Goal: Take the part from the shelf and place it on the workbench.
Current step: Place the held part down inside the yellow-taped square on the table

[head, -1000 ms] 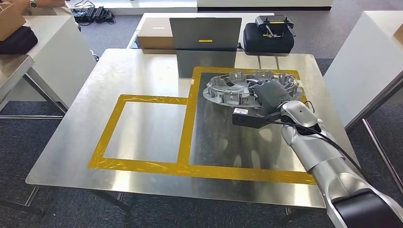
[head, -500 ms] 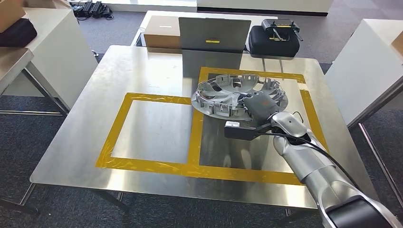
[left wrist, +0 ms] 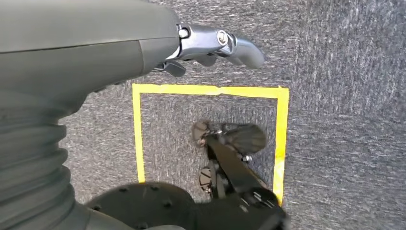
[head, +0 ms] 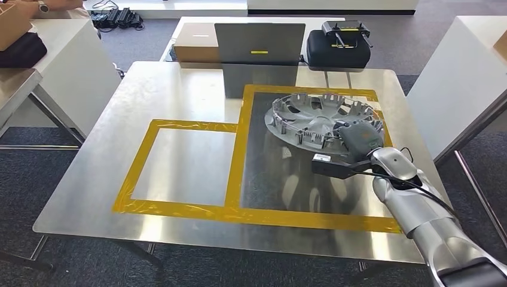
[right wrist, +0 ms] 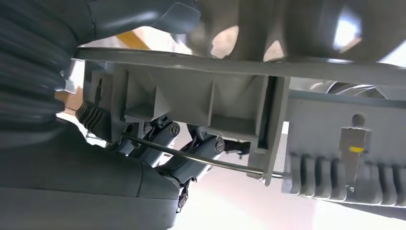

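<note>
Silver plastic part [head: 320, 116], a round wheel-cover shape, sits tilted over the workbench [head: 179, 101], inside the larger yellow tape frame [head: 242, 152]; its near rim is lifted, whether the far rim touches the steel I cannot tell. Right hand [head: 357, 136] grips that near rim; in the right wrist view the fingers [right wrist: 167, 139] are curled under the rim's ribbed edge, thumb on the other face. Left hand [left wrist: 210, 45] hangs over grey carpet, fingers extended, holding nothing. Beyond the frame: a grey laptop [head: 260, 43], a cardboard box [head: 194, 45] and a black case [head: 338, 48].
</note>
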